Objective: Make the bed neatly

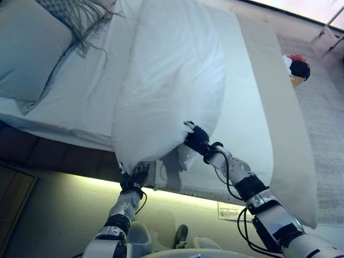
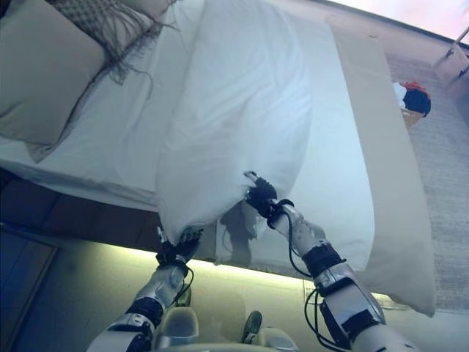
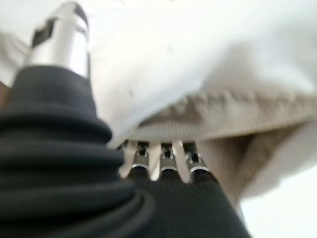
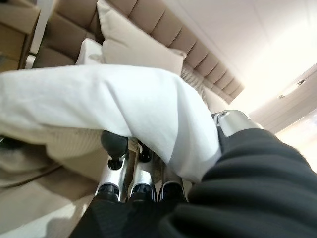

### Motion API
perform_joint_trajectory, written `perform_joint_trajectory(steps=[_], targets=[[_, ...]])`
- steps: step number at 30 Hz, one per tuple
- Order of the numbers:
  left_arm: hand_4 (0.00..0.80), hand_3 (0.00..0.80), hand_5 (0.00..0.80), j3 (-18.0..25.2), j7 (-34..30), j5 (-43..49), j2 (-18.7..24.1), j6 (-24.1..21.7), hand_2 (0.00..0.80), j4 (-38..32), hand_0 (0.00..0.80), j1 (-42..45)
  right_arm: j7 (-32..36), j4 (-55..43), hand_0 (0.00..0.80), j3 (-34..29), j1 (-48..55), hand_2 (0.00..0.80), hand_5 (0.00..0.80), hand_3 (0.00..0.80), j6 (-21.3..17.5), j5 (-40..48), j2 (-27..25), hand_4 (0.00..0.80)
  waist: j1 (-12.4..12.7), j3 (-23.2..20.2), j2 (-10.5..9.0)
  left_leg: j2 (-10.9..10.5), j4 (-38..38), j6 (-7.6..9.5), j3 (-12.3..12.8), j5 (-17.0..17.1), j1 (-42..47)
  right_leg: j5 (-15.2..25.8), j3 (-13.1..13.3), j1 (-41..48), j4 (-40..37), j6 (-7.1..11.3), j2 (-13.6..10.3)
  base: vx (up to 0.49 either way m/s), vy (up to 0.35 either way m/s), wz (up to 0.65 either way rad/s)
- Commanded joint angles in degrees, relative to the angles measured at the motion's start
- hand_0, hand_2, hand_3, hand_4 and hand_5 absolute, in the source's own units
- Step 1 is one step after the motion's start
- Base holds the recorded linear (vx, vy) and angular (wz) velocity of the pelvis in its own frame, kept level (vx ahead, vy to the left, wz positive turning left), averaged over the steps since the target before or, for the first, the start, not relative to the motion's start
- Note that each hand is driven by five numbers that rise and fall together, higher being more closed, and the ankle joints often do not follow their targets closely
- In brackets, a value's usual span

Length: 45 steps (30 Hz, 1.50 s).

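A large white duvet (image 1: pixel 166 80) hangs over the bed (image 1: pixel 80 97), held by its near right corner. My left hand (image 1: pixel 134 177) is open under the near left corner. In the left wrist view its fingers (image 3: pixel 168 161) run under the duvet (image 3: pixel 198 49) and the thumb lies over it. My right hand (image 1: pixel 197 140) pinches the near right corner. In the right wrist view its fingers (image 4: pixel 141 183) curl under the white cloth (image 4: pixel 99 99). The bed has a white sheet, a white duvet (image 1: pixel 247 118) and a beige cover (image 1: pixel 285 118) along its right side.
A grey-beige pillow (image 1: pixel 29 51) lies at the bed's head on the left, with a fringed throw (image 1: pixel 75 16) beside it. A basket (image 1: pixel 296 70) with red and dark items stands on the carpet to the right. A padded headboard (image 4: pixel 148 29) shows in the right wrist view.
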Motion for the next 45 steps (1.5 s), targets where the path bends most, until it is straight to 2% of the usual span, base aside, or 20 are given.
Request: perform_joint_trajectory(steps=[1, 7, 9, 16, 21, 27, 28, 29, 33, 38, 45], targets=[[0.000, 0.000, 0.000, 1.01, -4.07, -1.41, 1.34, -4.00, 0.000, -1.21, 0.000, -0.46, 4.02, -6.42, 0.800, -2.81, 2.11, 0.800, 0.800, 0.800, -0.61, -0.99, 1.29, 0.800, 0.42, -5.76, -0.91, 3.49, -0.43, -1.05, -0.19, -3.26, 3.31, -0.88, -1.09, -1.96, 4.99, 4.82, -8.15, 0.114, 0.088, 0.03], [0.000, 0.000, 0.000, 5.35, -4.92, -1.41, 2.29, -9.19, 0.000, -6.08, 0.000, 1.41, 8.09, -7.52, 0.800, -4.29, 10.04, 0.800, 0.800, 0.800, 1.29, -6.67, 0.62, 0.800, 0.13, -7.35, -0.06, 2.94, -1.66, -1.06, -0.25, -3.13, 5.74, -1.64, -1.58, 0.09, 4.80, 4.65, -8.10, 0.094, 0.081, 0.05], [0.000, 0.000, 0.000, 6.11, -4.76, -1.41, 2.99, -9.49, 0.000, -6.87, 0.000, 2.03, 9.45, -8.59, 0.800, -4.28, 12.16, 0.800, 0.800, 0.800, 2.12, -7.24, 0.28, 0.800, -0.03, -7.74, 0.11, 2.83, -2.04, -1.09, -0.18, -3.03, 6.38, -1.81, -1.68, 0.59, 4.74, 4.68, -8.12, 0.075, 0.064, 0.05], [0.000, 0.000, 0.000, 5.58, -2.50, -1.41, 5.25, -3.77, 0.000, -5.40, 0.000, 3.21, 11.43, -11.35, 0.800, -3.32, 15.49, 0.800, 0.800, 0.800, 2.49, -5.47, 0.04, 0.800, -0.63, -7.95, 0.45, 2.90, -2.25, -1.12, 0.26, -2.97, 7.86, -2.18, -1.53, 1.61, 5.05, 4.66, -7.87, 0.049, 0.025, 0.02], [0.000, 0.000, 0.000, 5.72, -4.12, -1.41, 4.54, -3.56, 0.000, -4.42, 0.000, 4.03, 11.41, -12.81, 0.800, -2.64, 15.01, 0.800, 0.800, 0.800, 3.00, -5.77, 0.29, 0.800, -0.54, -8.03, 0.13, 2.98, -2.49, -1.14, 0.62, -3.03, 8.12, -1.95, -1.32, 1.99, 4.30, 4.78, -7.51, 0.000, 0.000, 0.00], [0.000, 0.000, 0.000, 7.38, -6.16, -1.41, 5.46, -5.01, 0.000, -3.40, 0.000, 4.71, 13.65, -13.96, 0.800, -2.42, 15.55, 0.800, 0.800, 0.800, 5.53, -7.86, -1.95, 0.800, -0.73, -8.27, -0.54, 3.32, -2.54, -1.29, 0.99, -2.98, 8.33, -1.81, -1.23, 2.27, 3.90, 4.79, -7.42, 0.000, 0.000, 0.00], [0.000, 0.000, 0.000, 8.31, -6.90, -1.41, 6.45, -4.73, 0.000, -3.07, 0.000, 4.89, 15.00, -14.56, 0.220, -2.37, 16.65, 0.220, 0.220, 0.220, 6.64, -8.69, -3.18, 0.220, -0.95, -8.24, -0.64, 3.37, -2.49, -1.29, 1.14, -2.95, 8.35, -1.88, -1.12, 2.28, 3.98, 4.74, -7.39, 0.000, 0.000, 0.00], [0.000, 0.000, 0.000, 8.97, -7.41, -1.41, 7.33, -4.50, 0.000, -2.86, 0.000, 4.88, 15.16, -14.86, 0.000, -2.35, 17.78, 0.000, 0.000, 0.000, 7.37, -9.60, -3.99, 0.000, -1.19, -8.26, -0.62, 3.38, -2.48, -1.29, 1.29, -2.94, 8.38, -1.93, -1.03, 2.23, 4.07, 4.74, -7.41, 0.000, 0.037, -0.01], [0.000, 0.000, 0.000, 11.50, -8.93, -1.41, 10.38, -3.78, 0.000, -2.43, 0.000, 5.24, 18.37, -15.53, 0.000, -3.64, 23.66, 0.000, 0.000, 0.000, 9.96, -11.40, -6.69, 0.000, -2.23, -8.43, -0.45, 3.34, -2.54, -1.31, 1.80, -2.96, 8.34, -1.92, -0.65, 2.00, 4.06, 5.00, -7.59, -0.020, 0.049, -0.02], [0.000, 0.000, 0.000, 15.83, -10.13, -1.41, 13.49, -2.61, 0.000, -2.55, 0.000, 6.63, 21.66, -13.32, 0.000, -7.71, 31.46, 0.000, 0.000, 0.000, 11.13, -14.25, -8.82, 0.000, -3.68, -8.76, 0.11, 2.88, -2.66, -1.29, 2.27, -3.19, 8.22, -1.93, -0.06, 1.59, 3.91, 5.39, -8.01, -0.042, 0.074, -0.05], [0.000, 0.000, 0.000, 22.99, -12.12, -1.41, 16.49, -0.13, 0.000, -0.84, 0.000, 7.73, 24.83, 1.47, 0.000, -17.91, 37.72, 0.000, 0.000, 0.000, 8.39, -17.48, -8.87, 0.000, -5.60, -10.05, 1.29, 1.99, -2.85, -1.33, 2.98, -3.63, 7.82, -1.59, 0.65, 1.34, 2.66, 5.88, -8.74, -0.058, 0.083, -0.13]])
